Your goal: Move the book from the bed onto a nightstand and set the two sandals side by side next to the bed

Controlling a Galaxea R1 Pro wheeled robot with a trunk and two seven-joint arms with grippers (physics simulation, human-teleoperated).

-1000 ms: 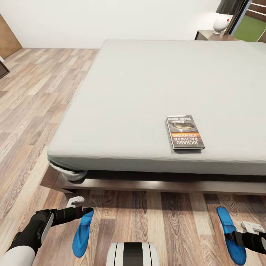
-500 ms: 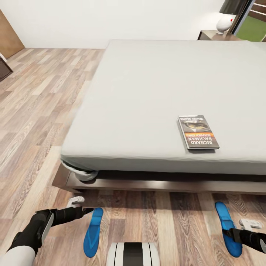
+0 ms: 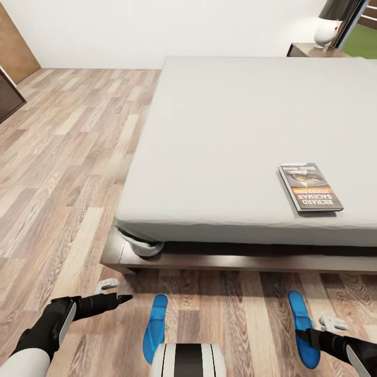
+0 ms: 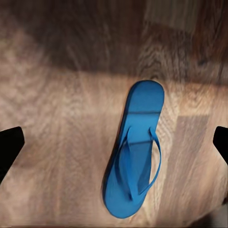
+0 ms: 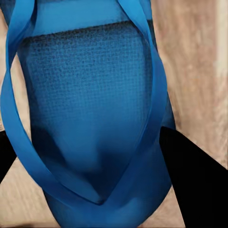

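The book (image 3: 311,187) lies flat on the pale mattress of the bed (image 3: 220,157), near its front edge. One blue sandal (image 3: 155,327) (image 4: 135,152) rests on the wood floor in front of the bed. My left gripper (image 3: 116,292) (image 4: 114,142) hangs open just left of it, fingers wide apart. The other sandal (image 3: 302,327) (image 5: 90,109) is held at floor level further right, with my right gripper (image 3: 318,330) (image 5: 97,166) shut on it. A nightstand (image 3: 314,51) stands at the bed's far right corner.
A white lamp (image 3: 324,32) sits on the nightstand beside a window (image 3: 364,44). A dark cabinet (image 3: 8,97) and a brown door (image 3: 18,47) are at the far left. Open wood floor (image 3: 68,173) stretches left of the bed. My trunk (image 3: 188,360) shows at the bottom.
The camera has moved left, so bed, book and resting sandal shifted right in view. The right gripper carried its sandal leftward, closer to the resting one.
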